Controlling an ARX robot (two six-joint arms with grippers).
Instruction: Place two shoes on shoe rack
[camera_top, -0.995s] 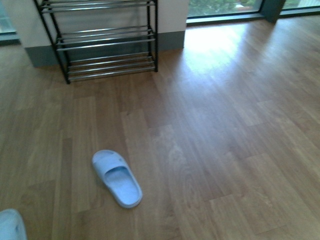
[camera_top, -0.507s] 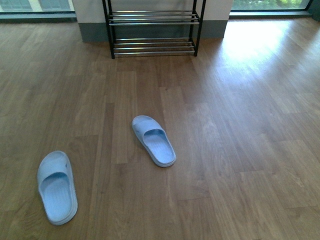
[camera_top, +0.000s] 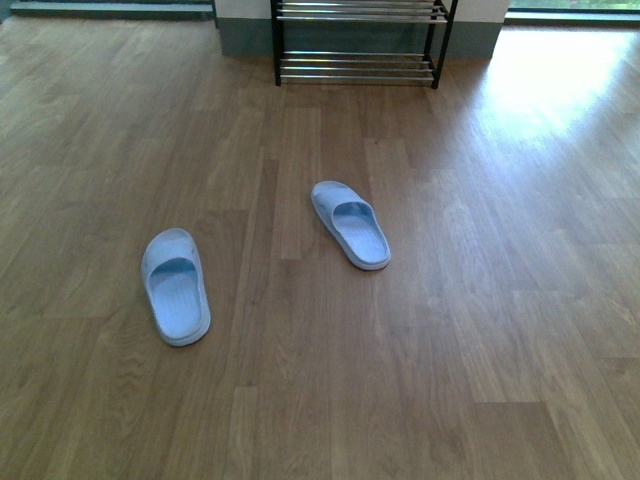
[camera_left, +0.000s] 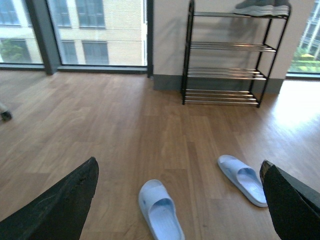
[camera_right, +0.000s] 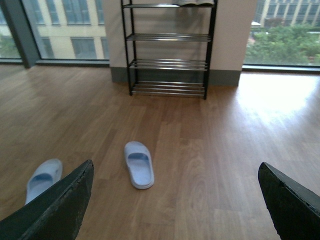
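- Left gripper (camera_left: 179, 167): jaws wide apart, empty;
- left slide (camera_top: 176, 286): near left on the floor (camera_top: 480, 300);
- right slide (camera_top: 351, 224): mid-floor, farther, well apart from it;
- rack (camera_top: 357, 68): far, by the wall; sneakers (camera_left: 261, 7) on its top tier;
- right gripper (camera_right: 176, 169): jaws wide apart, empty.

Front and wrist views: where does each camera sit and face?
Front view: on body, tilted floorward: nearer pale blue rubber slide, farther slide, black chrome-barred shoe rack; no arms.
Left wrist view: left wrist, facing rack over slides; open left jaws show.
Right wrist view: right wrist, same heading; open right jaws show.
Shared: all three see both slides and rack.
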